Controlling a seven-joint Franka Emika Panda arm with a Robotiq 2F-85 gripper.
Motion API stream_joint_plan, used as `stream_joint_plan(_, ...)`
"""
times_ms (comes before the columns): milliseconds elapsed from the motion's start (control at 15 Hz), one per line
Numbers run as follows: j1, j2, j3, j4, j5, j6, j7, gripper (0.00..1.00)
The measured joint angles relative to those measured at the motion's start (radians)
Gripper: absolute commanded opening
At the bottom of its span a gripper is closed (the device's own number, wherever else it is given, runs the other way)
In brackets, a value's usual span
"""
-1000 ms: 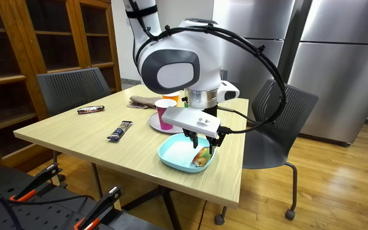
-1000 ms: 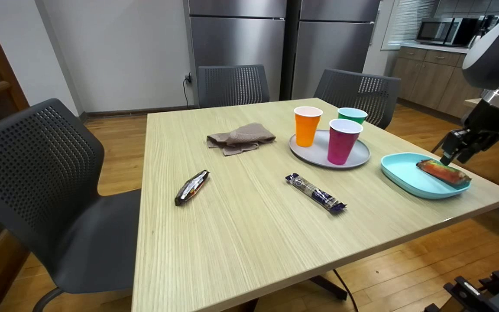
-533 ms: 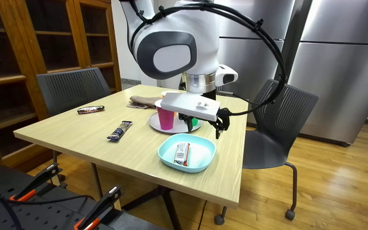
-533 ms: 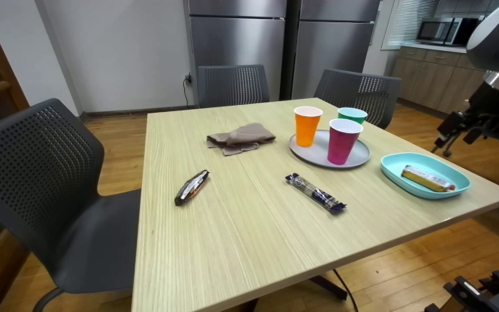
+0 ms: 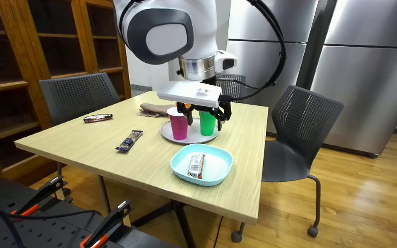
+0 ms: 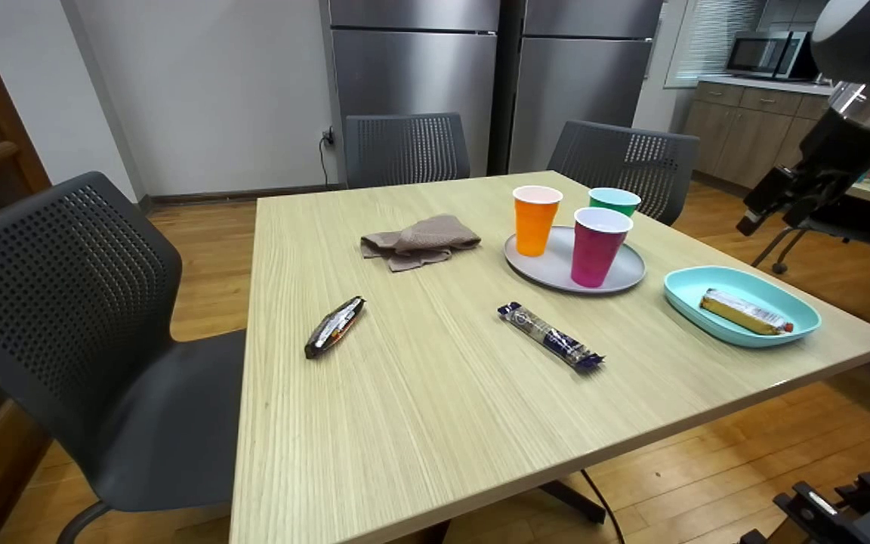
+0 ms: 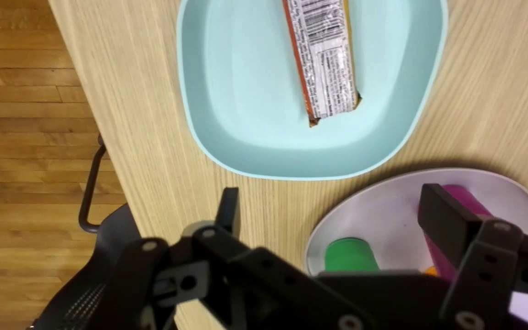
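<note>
My gripper [image 5: 204, 123] is open and empty above the table, past the light blue dish. It also shows open in the wrist view [image 7: 330, 201], with nothing between its fingers. The light blue dish [image 5: 181, 175] stands near the table corner. In it lies a wrapped bar [image 5: 196, 166] with its white barcode label up, clear of the gripper; it also shows in the wrist view [image 7: 326, 59]. A grey plate [image 6: 556, 281] holds a magenta cup [image 6: 598, 253], an orange cup [image 6: 535, 227] and a green cup [image 6: 615, 199]. In the wrist view the gripper partly hides the plate and cups.
A blue-wrapped bar [image 6: 550, 336] and a dark-wrapped bar [image 6: 334, 327] lie on the table [image 6: 374, 423]. A crumpled brown cloth [image 6: 421, 240] lies toward the back. Chairs [image 6: 405, 151] stand around the table. Orange and black clamps [image 5: 107, 224] sit at the robot's base.
The gripper has moved up and away from the dish, toward the cups. The bar, earlier by the fingers at the dish's side, has turned over and lies label up, nearer the dish's middle.
</note>
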Motion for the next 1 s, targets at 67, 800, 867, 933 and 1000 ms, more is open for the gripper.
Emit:
stream_joint_plan(67,0.001,-0.011,0.019,-0.007,0.005,-0.004,-0.007,1.00)
stream_joint_plan(800,0.091,-0.032,0.202,-0.053,0.084,-0.007,-0.039,1.00)
stream_joint_plan(867,0.105,-0.028,0.217,-0.053,0.086,-0.007,-0.039,1.00)
stream_joint_plan(933,0.119,-0.022,0.231,-0.054,0.086,-0.007,-0.039,1.00)
stream_joint_plan(1000,0.132,-0.015,0.243,-0.054,0.086,-0.006,-0.039,1.00)
